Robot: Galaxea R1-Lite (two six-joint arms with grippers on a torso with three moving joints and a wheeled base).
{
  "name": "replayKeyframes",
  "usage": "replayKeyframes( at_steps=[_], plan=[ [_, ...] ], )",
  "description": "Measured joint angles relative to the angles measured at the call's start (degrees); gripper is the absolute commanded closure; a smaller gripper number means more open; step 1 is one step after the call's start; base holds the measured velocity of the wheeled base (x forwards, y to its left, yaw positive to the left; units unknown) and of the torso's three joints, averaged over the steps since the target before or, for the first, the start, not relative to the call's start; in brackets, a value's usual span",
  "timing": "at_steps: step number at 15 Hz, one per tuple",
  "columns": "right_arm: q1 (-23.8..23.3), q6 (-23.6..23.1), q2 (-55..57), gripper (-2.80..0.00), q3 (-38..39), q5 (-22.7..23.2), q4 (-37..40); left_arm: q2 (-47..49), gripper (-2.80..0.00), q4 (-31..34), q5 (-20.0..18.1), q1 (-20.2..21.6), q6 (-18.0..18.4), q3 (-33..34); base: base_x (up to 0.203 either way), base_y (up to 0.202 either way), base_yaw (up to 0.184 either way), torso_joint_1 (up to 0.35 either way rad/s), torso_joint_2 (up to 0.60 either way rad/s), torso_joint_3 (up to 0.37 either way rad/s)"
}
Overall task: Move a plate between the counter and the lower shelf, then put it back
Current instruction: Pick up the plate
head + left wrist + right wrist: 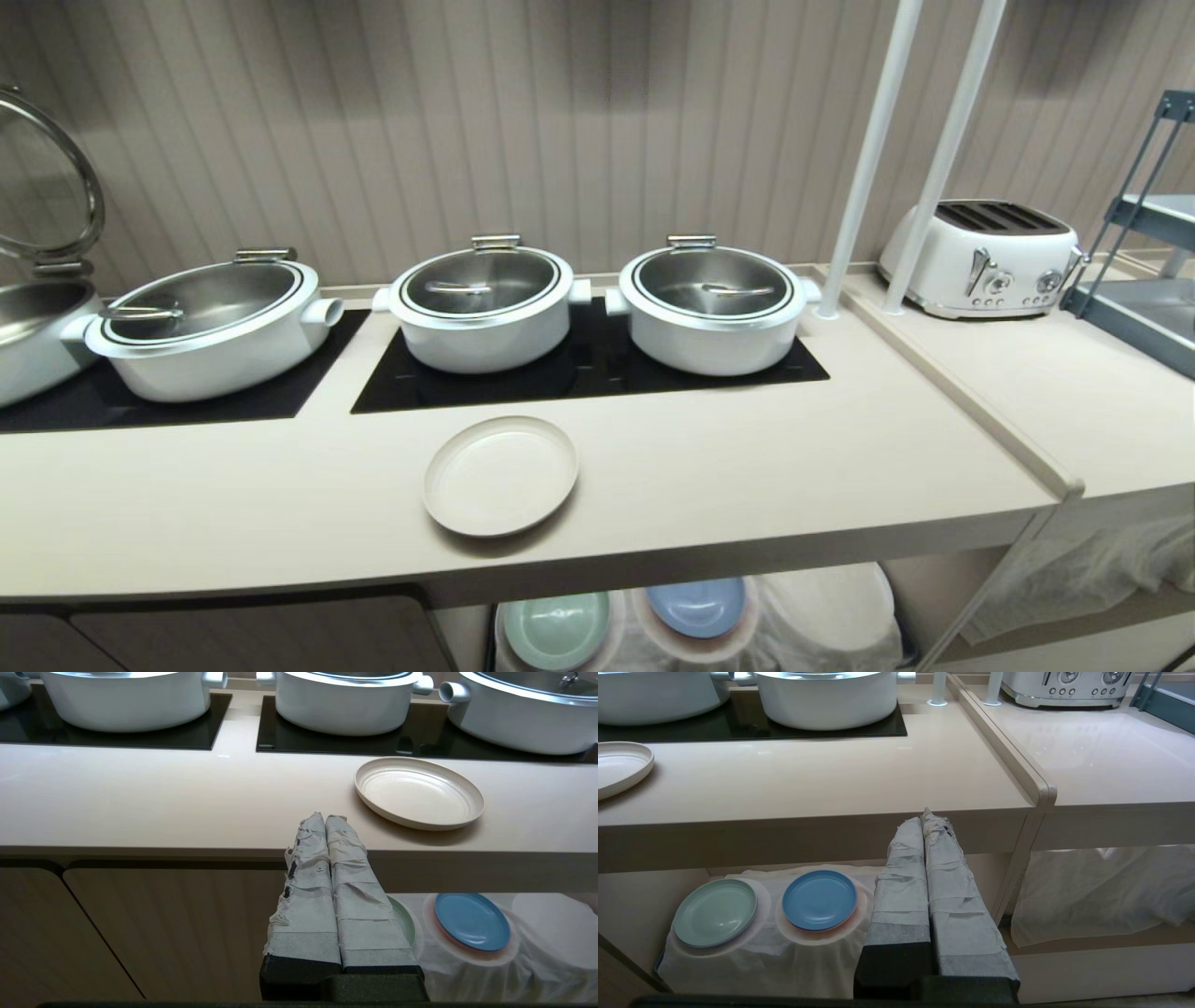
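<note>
On the counter (747, 467), just in front of the black hob panels, lies the plate (500, 476) — round, matte cream, low-rimmed, empty. The left gripper (325, 820) and the right gripper (923, 820) both hang before the counter's front edge, tape-wrapped fingers pressed together on nothing — the plate well apart from each, between them.

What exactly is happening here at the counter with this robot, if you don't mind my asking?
Nothing is being handled right now. The cream plate lies flat on the counter near its front edge, in front of the white pots on the black hob panels. Both arms sit low before the cabinet front: the left tool and the right tool are shut and empty. In the lower shelf, a mint-green plate and a blue plate rest on cloth-draped stacks.
</note>
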Motion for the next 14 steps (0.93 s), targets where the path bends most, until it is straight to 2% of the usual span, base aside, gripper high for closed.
replayKeyframes(
  at_steps=[12, 14],
  plan=[
    [0.02, 0.00, 0.00, 0.00, 0.00, 0.01, 0.01, 0.00, 0.00, 0.00, 0.01, 0.02, 0.02, 0.00, 0.000, 0.000, 0.000, 0.000, 0.00, 0.000],
    [0.01, 0.01, 0.00, 0.00, 0.00, -0.01, -0.13, 0.00, 0.00, 0.00, 0.00, -0.02, 0.02, 0.00, 0.001, -0.144, -0.009, -0.002, 0.00, 0.004]
  ],
)
